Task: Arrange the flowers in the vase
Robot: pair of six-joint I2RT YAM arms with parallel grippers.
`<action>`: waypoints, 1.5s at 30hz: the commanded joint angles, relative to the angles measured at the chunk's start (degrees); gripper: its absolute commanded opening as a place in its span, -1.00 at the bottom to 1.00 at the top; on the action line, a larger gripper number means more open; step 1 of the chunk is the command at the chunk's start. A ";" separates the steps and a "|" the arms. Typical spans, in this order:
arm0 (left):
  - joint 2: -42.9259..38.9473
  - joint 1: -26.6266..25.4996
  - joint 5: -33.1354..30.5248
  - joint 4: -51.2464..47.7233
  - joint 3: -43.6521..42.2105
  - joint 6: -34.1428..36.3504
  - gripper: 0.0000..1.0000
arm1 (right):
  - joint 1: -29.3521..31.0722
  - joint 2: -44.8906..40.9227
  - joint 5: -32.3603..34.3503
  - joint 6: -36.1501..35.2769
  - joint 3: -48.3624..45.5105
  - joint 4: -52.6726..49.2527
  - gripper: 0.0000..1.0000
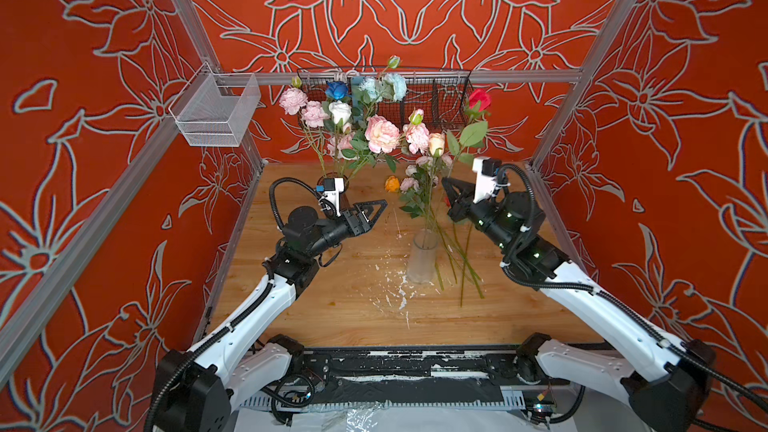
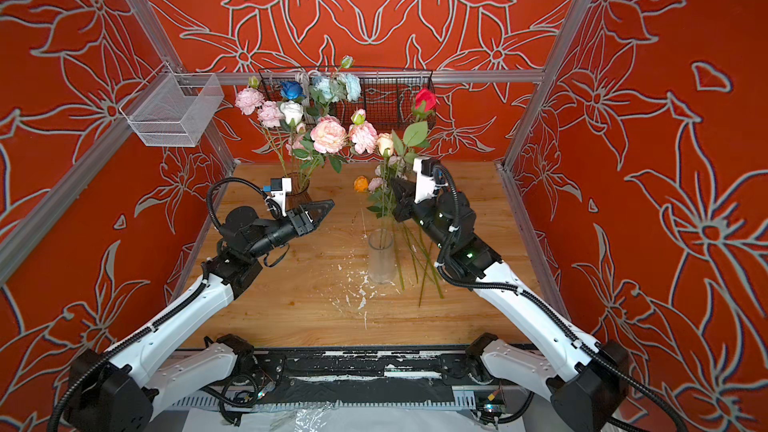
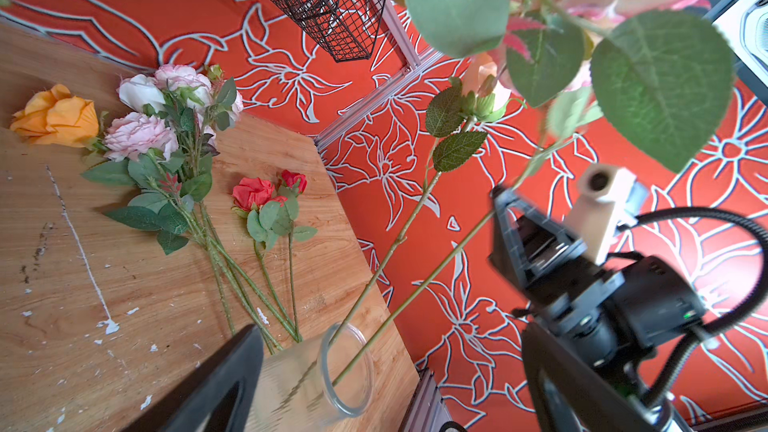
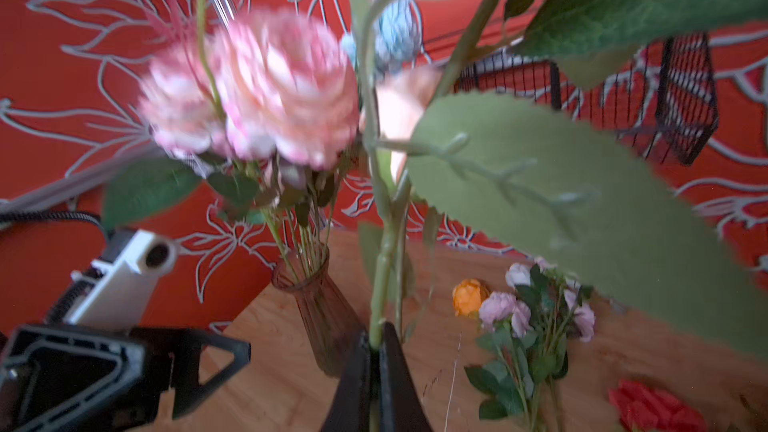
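While the right hand (image 4: 377,332) is clamped on a green stem (image 4: 384,251) whose foot stands in the clear vase (image 1: 423,259) beside one other stem, the left hand (image 1: 376,209) hangs spread wide and holds nothing, above the table (image 1: 332,309) between the two vases. Broad leaves crowd the gripped stem. A ribbed vase (image 1: 332,182) near the far left corner carries most of the flowers (image 1: 381,135). Three loose lots lie toward the far edge, from the middle to right of the middle: an orange rose (image 1: 392,184), a pink cluster (image 3: 139,135) and a red spray (image 3: 253,193). Open wood runs along the near edge. Two baskets hang on the frame, a black basket (image 1: 440,103) and a mesh basket (image 1: 216,114).
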 commanded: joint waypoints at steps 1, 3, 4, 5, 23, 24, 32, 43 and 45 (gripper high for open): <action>0.42 0.43 0.81 2.90 -0.36 -0.45 0.93 | 1.36 -0.88 1.63 -0.95 -2.51 3.51 -1.00; 0.77 0.40 0.90 2.97 -0.34 -0.64 0.93 | 1.76 -0.13 1.84 -0.96 -3.29 2.84 -0.98; 0.92 0.40 1.05 3.08 -0.36 -0.78 0.93 | 1.84 0.31 1.93 -1.07 -3.34 2.34 -0.90; 1.05 0.42 1.12 3.17 -0.36 -0.87 0.93 | 1.92 0.61 2.15 -1.16 -3.11 1.54 -0.78; 3.04 0.45 1.34 3.36 -0.45 -1.60 0.93 | 2.64 -11.87 5.65 -1.05 -2.35 -17.15 -0.04; 3.37 0.29 1.34 3.41 -0.53 -1.70 0.93 | 2.64 -13.33 7.15 -0.82 -2.31 -19.05 -0.03; 6.40 -3.30 -0.52 -2.71 1.24 -0.63 0.90 | -5.97 -16.42 17.08 7.12 -7.15 -31.35 -0.15; 16.62 -7.10 -5.88 -23.86 8.29 0.49 0.79 | -26.58 15.73 -0.20 14.14 -2.45 -30.38 -0.10; 18.68 -7.10 -4.35 -25.14 9.51 0.50 0.77 | -27.02 22.97 -0.94 13.09 1.69 -31.79 -0.04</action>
